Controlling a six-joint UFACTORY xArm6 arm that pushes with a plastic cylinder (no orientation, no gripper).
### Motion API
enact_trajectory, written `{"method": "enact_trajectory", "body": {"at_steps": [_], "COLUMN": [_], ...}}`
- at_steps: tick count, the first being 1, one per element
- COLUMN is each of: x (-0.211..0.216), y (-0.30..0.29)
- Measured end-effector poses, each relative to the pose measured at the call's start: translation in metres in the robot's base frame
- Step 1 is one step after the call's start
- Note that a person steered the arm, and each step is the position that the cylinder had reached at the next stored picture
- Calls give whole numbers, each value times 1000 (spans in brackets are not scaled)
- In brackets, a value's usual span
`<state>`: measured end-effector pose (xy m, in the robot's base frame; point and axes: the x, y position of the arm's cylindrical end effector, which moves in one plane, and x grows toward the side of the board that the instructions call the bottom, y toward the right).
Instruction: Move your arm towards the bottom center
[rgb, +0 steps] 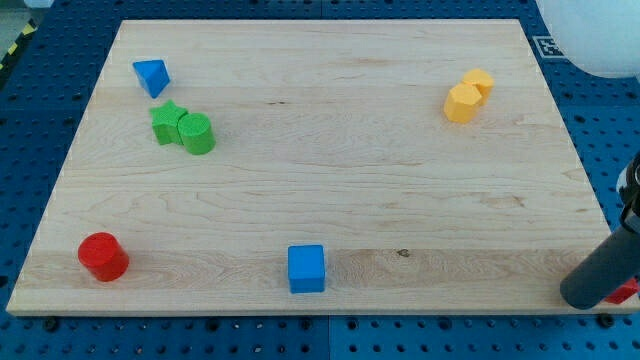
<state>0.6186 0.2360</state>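
While my tip (583, 298) sits at the board's (330, 190) bottom-right corner, the blue cube (306, 268) lies well left.

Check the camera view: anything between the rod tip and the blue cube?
Nothing. Bare board lies between my tip, at the view's bottom right, and the blue cube near bottom center, in the camera view.

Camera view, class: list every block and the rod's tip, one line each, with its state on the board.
Blue triangular block: alone, top left.
Green star block: touching green cylinder.
Two yellow blocks: touching.
Red cylinder: upright, alone.
Blue cube: alone, bottom centre.
My tip: bottom right, against a red block.
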Motion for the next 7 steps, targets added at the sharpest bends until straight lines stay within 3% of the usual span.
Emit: {"method": "enact_trajectory", "body": {"at_steps": [3, 7], "x": [0, -24], "y": [-122, -121]}}
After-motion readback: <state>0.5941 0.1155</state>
